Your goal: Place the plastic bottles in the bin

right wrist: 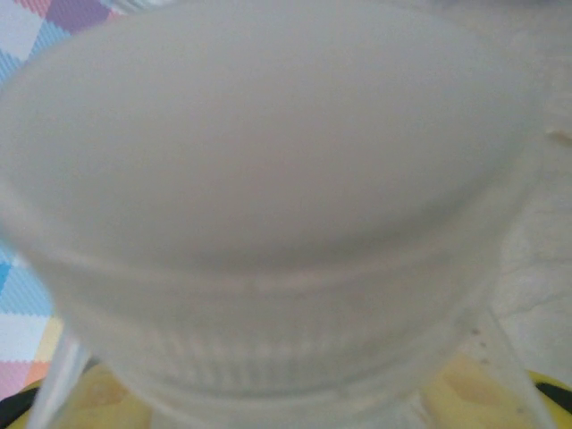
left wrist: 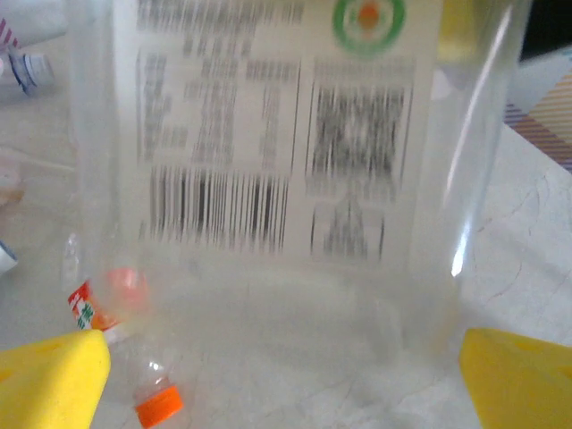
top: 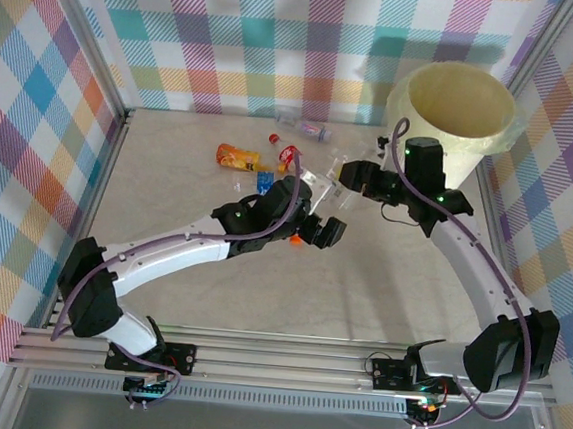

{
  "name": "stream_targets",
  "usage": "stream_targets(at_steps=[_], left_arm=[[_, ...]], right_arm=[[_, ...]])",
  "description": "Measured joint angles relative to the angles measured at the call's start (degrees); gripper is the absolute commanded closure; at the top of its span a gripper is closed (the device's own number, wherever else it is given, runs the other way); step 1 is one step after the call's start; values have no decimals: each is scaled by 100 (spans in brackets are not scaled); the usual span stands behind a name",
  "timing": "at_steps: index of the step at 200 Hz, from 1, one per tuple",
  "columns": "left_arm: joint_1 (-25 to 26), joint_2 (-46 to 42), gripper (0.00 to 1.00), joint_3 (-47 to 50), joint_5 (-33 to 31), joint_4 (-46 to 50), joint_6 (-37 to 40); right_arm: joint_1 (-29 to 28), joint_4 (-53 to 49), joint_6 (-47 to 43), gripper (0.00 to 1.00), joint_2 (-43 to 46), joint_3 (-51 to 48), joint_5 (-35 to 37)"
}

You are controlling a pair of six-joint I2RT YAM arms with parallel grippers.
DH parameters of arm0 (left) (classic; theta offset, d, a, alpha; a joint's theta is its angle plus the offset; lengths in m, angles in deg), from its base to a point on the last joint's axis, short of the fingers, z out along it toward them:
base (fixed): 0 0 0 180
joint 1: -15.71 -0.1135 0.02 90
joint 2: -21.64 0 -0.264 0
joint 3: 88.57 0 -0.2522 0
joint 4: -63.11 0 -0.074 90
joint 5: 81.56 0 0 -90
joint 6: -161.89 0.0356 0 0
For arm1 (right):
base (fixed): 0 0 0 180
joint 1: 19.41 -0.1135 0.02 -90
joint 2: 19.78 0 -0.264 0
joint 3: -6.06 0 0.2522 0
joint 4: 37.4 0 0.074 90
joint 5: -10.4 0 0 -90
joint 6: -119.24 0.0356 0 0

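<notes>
A large clear plastic bottle [top: 319, 184] with a white barcode label [left wrist: 268, 134] hangs above the table between both arms. My right gripper [top: 353, 173] is shut on its white-capped end; the cap [right wrist: 268, 197] looms close in the right wrist view, with the yellow pads [right wrist: 85, 398] low at its sides. My left gripper [top: 317, 227] is open, its yellow fingertips [left wrist: 54, 384] spread wide either side of the bottle's body. A small orange-capped bottle [left wrist: 152, 393] lies on the table beneath. The cream bin [top: 454, 114] stands at the far right, behind the right arm.
More bottles lie at the far middle of the table: an orange one [top: 239, 156], a red-capped one [top: 290, 155], a blue-labelled one [top: 265, 182] and a clear one [top: 309, 128]. Checked walls close in the left, far and right sides.
</notes>
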Motion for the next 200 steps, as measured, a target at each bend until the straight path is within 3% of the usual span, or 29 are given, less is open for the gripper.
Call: stream_targets(at_steps=[38,95,144,200], left_arm=[[-160,-656,0,662,-203,-195,-256],[-498,-1755,0,1475,-1412,-302,-909],[-562,-2345,0,1853,-2146,-105,-1309],[-595,-3067,0,2409,-2463,-48,-1554]], right_arm=[[271,94,0,73,22,90,428],[752,201,-118,73,-155,1073,675],[1228,400,-177,73,-1121,2509,745],[1906,271,-81,72,-2347,4216,964]])
